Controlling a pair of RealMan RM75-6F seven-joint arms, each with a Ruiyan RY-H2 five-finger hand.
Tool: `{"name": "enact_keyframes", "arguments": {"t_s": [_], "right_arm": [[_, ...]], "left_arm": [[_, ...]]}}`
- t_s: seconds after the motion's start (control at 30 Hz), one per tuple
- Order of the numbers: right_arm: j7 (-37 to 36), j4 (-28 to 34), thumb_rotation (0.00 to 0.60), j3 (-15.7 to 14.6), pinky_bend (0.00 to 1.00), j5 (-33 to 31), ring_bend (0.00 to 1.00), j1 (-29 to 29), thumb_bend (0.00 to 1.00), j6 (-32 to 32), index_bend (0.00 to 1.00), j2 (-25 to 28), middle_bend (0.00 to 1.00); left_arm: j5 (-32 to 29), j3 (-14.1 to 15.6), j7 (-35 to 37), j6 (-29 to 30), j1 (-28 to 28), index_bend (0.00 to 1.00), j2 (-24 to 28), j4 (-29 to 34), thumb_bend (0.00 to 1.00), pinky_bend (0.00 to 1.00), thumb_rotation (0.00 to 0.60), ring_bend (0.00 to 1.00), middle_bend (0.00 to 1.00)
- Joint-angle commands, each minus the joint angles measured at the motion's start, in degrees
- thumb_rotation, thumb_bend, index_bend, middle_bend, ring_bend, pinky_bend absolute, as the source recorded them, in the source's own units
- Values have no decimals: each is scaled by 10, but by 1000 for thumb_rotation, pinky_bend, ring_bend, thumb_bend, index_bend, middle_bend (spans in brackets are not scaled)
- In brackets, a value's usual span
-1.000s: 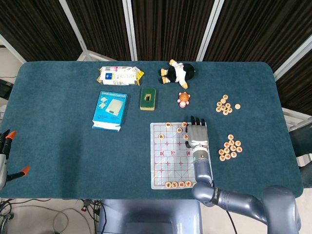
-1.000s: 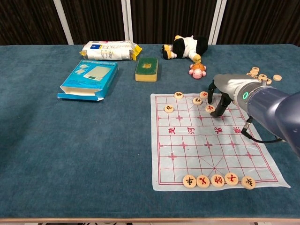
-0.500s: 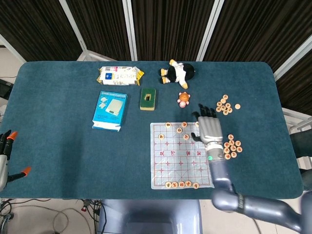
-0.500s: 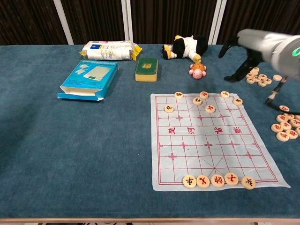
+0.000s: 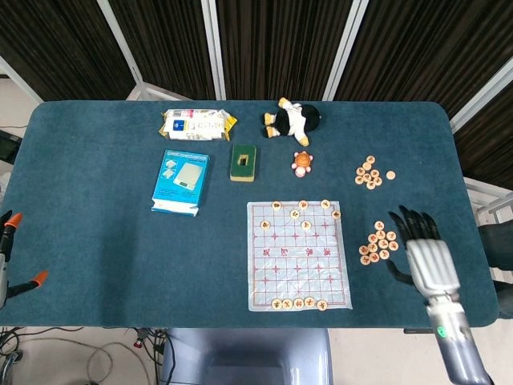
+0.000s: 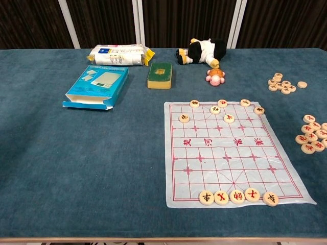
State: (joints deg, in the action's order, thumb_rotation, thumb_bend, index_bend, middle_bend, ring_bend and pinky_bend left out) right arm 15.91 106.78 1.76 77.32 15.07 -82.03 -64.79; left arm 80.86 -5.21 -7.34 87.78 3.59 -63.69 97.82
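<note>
The near heap of round wooden xiangqi pieces with red characters (image 5: 378, 242) lies on the teal felt tabletop (image 5: 96, 241), just right of the translucent plastic xiangqi board sheet with red grid lines (image 5: 298, 255). The right robot hand (image 5: 423, 258) hangs just right of that heap, back up, fingers spread and pointing away from the robot, holding nothing; the chest view does not show it. At the left edge of the head view only orange-tipped fingers of the left robot hand (image 5: 10, 227) show, and they are spread wide apart.

The heap is tight, its discs touching, so a fingertip coming down on one would likely nudge its neighbours and scatter them toward the table's right edge. A grip on one flat, low disc could also slip or take two at once.

On the sheet, seven pieces (image 6: 225, 109) sit along the far rows and a row of five (image 6: 236, 196) along the near edge. A second heap of wooden pieces (image 5: 369, 172) lies farther back, well apart. Beyond the sheet are a small pink-and-orange toy turtle (image 5: 301, 163), a black-and-white plush animal (image 5: 292, 119), a yellow-and-green sponge (image 5: 243, 161), a blue cardboard box (image 5: 180, 181) and a white-and-yellow packet (image 5: 197, 123). None stands between hand and heap.
</note>
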Motion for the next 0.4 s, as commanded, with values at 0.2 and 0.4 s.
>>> {"name": "enact_keyframes", "arguments": {"t_s": [0.2,0.4], "right_arm": [[-54,-133,600,-57,0,108,0,-94,367,-119,41,-46,0],[-35,-153,600,-48,0,132,0,-103,367,-141,37,-50,0]], "left_arm": [[-14,-7,23,-11,3,0,3,-13,20,38,600,0,0],[-13,-6,32,-15,4,0,8,-8,20,38,600,0,0]]}}
